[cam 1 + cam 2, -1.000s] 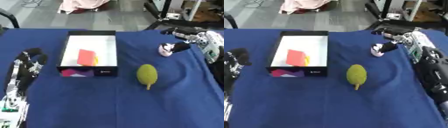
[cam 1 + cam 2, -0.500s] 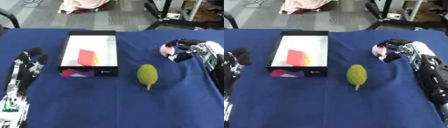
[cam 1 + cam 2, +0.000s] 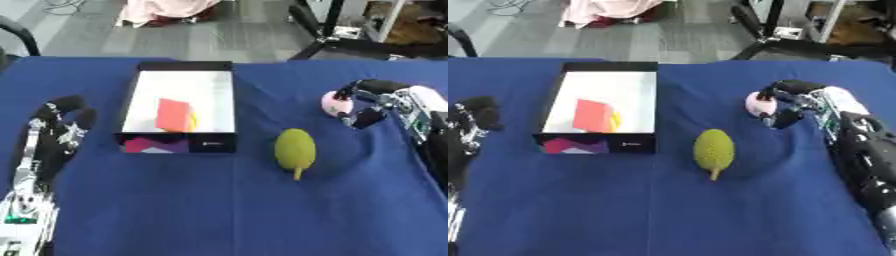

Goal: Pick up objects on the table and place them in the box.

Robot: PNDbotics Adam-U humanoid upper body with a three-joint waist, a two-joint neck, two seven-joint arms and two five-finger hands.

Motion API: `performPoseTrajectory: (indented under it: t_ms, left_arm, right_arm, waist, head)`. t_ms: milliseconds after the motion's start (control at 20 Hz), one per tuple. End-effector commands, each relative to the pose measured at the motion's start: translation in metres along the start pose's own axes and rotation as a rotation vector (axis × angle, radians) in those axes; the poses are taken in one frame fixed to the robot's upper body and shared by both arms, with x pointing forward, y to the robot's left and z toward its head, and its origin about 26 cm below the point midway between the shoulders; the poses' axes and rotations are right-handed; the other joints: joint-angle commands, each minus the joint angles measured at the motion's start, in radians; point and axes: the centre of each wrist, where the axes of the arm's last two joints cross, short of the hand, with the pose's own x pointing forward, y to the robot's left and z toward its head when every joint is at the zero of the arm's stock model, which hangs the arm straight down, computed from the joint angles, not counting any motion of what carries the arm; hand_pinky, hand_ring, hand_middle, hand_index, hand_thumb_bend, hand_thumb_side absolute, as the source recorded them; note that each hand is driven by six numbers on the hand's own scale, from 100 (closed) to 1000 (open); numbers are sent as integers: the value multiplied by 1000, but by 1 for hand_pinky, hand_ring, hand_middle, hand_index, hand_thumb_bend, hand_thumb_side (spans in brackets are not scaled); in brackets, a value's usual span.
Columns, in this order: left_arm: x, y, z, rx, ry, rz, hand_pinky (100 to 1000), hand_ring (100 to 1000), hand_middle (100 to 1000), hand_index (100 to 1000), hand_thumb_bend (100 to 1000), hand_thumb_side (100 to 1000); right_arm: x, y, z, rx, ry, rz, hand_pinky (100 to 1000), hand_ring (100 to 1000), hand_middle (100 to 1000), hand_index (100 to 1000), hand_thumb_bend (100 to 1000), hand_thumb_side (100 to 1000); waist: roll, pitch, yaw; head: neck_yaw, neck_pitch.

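A small pink round object (image 3: 333,103) sits on the blue table at the right. My right hand (image 3: 371,102) has its black fingers curled round it from the right side. A yellow-green oval fruit (image 3: 295,150) with a short stem lies left of it, near the table's middle. The black box (image 3: 128,110) with a white floor stands at the left centre and holds a red flat piece (image 3: 173,114) with something yellow beside it. My left hand (image 3: 58,134) rests open at the left edge, fingers up, touching nothing.
The blue cloth covers the whole table (image 3: 219,205). Beyond its far edge are grey floor, a pink cloth heap (image 3: 166,10) and black chair legs (image 3: 319,35). The box's front wall (image 3: 175,145) shows pink and purple print.
My right hand has come down onto the pink object and its fingers have curled round it. The fruit, the box and the left hand have stayed put.
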Motion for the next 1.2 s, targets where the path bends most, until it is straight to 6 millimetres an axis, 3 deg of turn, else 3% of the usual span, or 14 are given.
performPoseTrajectory:
  t_ms: [50, 350, 600, 850, 1150, 1200]
  left_arm:
    - [7, 5, -3, 0, -29, -15, 639, 875, 646, 743, 770, 623]
    - [8, 4, -4, -1, -30, -12, 639, 876, 646, 742, 770, 622]
    - [8, 3, -4, 0, -32, -11, 639, 876, 646, 742, 771, 622]
    - [8, 4, -4, 1, -31, -11, 639, 876, 646, 742, 771, 622]
    - [8, 4, -4, 0, -30, -12, 638, 876, 646, 742, 771, 623]
    - [8, 4, -4, -1, -30, -12, 638, 876, 646, 742, 771, 623]
  right_arm:
    - [-3, -7, 1, -115, 51, 33, 943, 789, 520, 699, 100, 322]
    - [0, 6, -2, -292, 105, 70, 898, 690, 353, 522, 100, 328]
    - [1, 14, -4, -425, 138, 90, 846, 578, 204, 348, 100, 270]
    - [2, 10, -4, -538, 133, 96, 834, 556, 182, 325, 100, 230]
    - [10, -21, -3, -626, 75, 114, 834, 556, 179, 325, 100, 192]
    - [11, -24, -2, -630, 65, 112, 839, 576, 203, 359, 100, 186]
  waist:
    - [2, -19, 3]
    - [3, -15, 6]
    - [4, -13, 7]
    - [4, -14, 7]
    - [3, -17, 6]
    - [3, -18, 6]
  head:
    - [-2, -2]
    - [-5, -2]
    - [-9, -2]
    - [-13, -2]
    - [-16, -2]
    - [-17, -2]
